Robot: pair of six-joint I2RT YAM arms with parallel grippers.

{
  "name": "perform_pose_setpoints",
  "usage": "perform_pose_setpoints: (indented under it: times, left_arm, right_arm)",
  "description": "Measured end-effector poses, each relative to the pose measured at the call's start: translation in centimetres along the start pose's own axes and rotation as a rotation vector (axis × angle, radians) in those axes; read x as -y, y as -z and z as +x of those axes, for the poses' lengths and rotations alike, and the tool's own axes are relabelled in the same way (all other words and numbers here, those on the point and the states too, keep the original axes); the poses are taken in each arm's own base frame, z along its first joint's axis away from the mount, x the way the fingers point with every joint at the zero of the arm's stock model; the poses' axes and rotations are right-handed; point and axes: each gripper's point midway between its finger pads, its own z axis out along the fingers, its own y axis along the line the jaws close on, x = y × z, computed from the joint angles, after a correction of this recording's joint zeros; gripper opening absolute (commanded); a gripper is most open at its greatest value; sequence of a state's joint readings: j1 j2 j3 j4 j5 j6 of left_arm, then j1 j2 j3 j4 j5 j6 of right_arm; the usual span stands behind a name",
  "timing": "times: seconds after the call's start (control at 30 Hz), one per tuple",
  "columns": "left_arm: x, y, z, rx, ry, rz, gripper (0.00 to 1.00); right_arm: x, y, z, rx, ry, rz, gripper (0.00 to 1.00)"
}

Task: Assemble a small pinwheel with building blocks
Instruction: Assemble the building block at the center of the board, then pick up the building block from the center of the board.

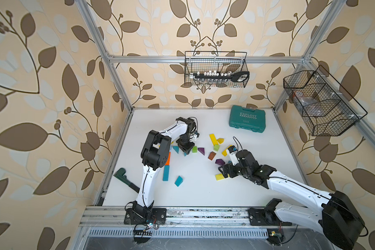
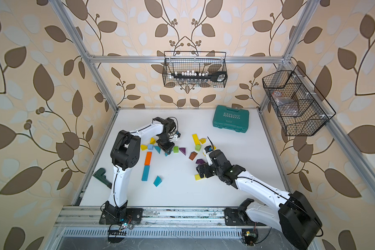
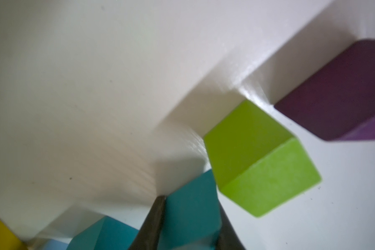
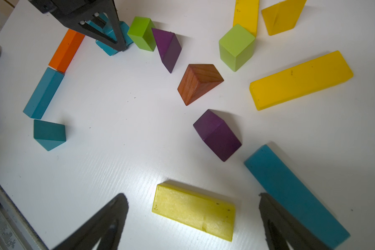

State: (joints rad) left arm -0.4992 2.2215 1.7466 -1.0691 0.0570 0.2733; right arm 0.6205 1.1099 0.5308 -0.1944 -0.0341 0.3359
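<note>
The building blocks lie scattered over the white table (image 1: 204, 194). My left gripper (image 3: 191, 207) points down at the back left and is shut on a teal block (image 3: 191, 216), beside a green cube (image 3: 262, 160) and a purple wedge (image 3: 342, 91); in a top view it (image 1: 185, 149) stands by the same cube (image 1: 194, 149). My right gripper (image 4: 192, 195) is open and low, its fingers either side of a yellow block (image 4: 194, 211) lying flat, touching neither. A teal bar (image 4: 294, 194) lies just outside one finger. A brown wedge (image 4: 198, 83) and a purple wedge (image 4: 217, 134) lie ahead.
An orange bar (image 1: 168, 159), teal bar (image 1: 166, 173) and teal wedge (image 1: 178, 181) lie near the left arm. A teal EXPLOIT case (image 1: 247, 121) sits at the back right. A dark green tool (image 1: 123, 176) lies at the left edge. Wire baskets (image 1: 215, 69) hang on the frame.
</note>
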Motion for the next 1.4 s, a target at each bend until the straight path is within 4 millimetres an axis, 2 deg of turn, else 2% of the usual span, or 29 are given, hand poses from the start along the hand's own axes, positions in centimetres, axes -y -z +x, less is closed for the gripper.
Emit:
perform_pose_setpoints:
  times: [0.23, 0.83, 0.93, 1.03, 1.1, 1.13, 1.17, 1.3, 1.4]
  left_arm:
    - [0.1, 0.0, -0.1, 0.004, -0.011, 0.006, 0.39]
    - [0.4, 0.7, -0.5, 0.025, 0.002, 0.001, 0.45]
    - [0.4, 2.1, -0.4, 0.049, 0.019, -0.011, 0.45]
    - [0.7, 4.4, 0.0, 0.095, 0.045, -0.026, 0.46]
    - [1.0, 6.0, 0.7, 0.129, 0.072, -0.036, 0.53]
    - [1.2, 6.9, 1.1, 0.146, 0.093, -0.043, 0.7]
    - [1.3, 7.9, 1.7, 0.166, 0.118, -0.055, 0.98]
    - [1.7, 12.0, 4.8, 0.279, 0.279, -0.112, 0.99]
    - [2.7, 14.4, 8.5, 0.389, 0.418, -0.107, 0.99]
  right_arm:
    - [0.0, 0.0, 0.0, 0.001, -0.001, 0.001, 0.96]
    - [-0.2, 0.6, -0.4, 0.019, -0.001, -0.014, 0.96]
    - [-0.3, 1.1, -0.4, 0.024, -0.001, -0.015, 0.96]
    - [-0.2, 1.5, -0.2, 0.014, -0.008, -0.011, 0.95]
    - [-0.2, 1.9, -0.3, 0.014, -0.016, -0.011, 0.93]
    - [-0.3, 2.1, -0.3, 0.015, -0.02, -0.013, 0.92]
    - [-0.3, 2.4, -0.4, 0.019, -0.023, -0.015, 0.92]
    - [-0.7, 3.0, -0.6, 0.028, -0.027, -0.039, 0.86]
    - [-1.1, 2.9, -0.3, -0.007, -0.021, -0.055, 0.83]
